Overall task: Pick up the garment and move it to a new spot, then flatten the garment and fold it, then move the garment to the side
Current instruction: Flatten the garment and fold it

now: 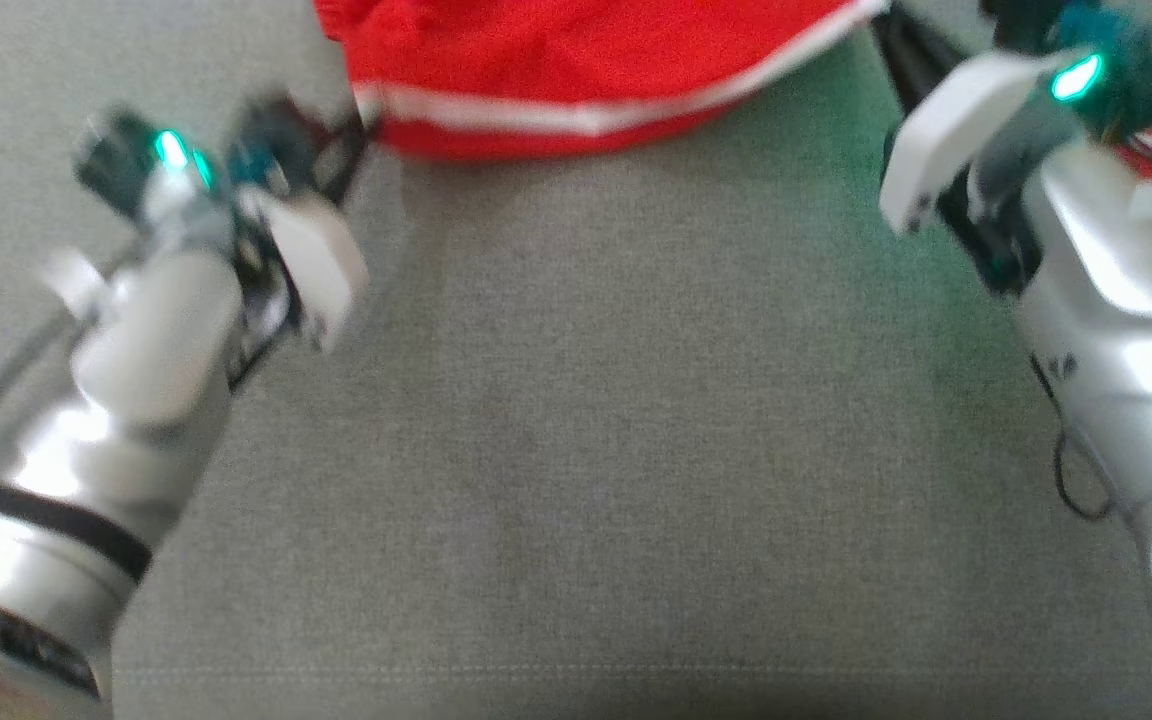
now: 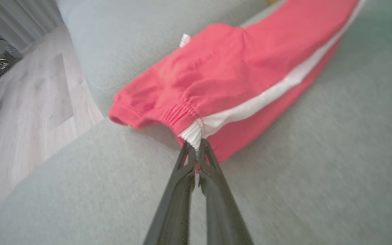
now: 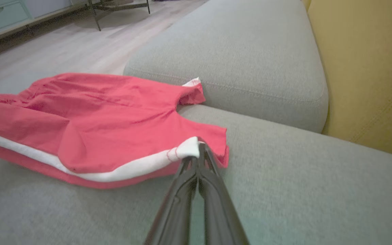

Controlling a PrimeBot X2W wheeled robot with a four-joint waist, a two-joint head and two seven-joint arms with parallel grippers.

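The red garment (image 1: 576,60) lies along the far edge of the grey sofa seat (image 1: 576,450), and the head view cuts off its upper part. In that blurred view the left gripper (image 1: 361,125) meets the garment's left end and the right gripper (image 1: 896,40) its right end, but the grip itself cannot be read there.

The wrist views settle it. The left wrist view shows the left fingers clenched on the gathered red waistband where the white stripe (image 2: 277,88) ends. It also shows the pale wood floor (image 2: 29,102) past the seat's side. The right wrist view shows the right fingers pinching the stripe's other end at the hem. Here the garment's back corner, with the end of the other white side stripe, touches the grey back cushion (image 3: 243,51). A yellow cushion (image 3: 369,68) stands beside that cushion.
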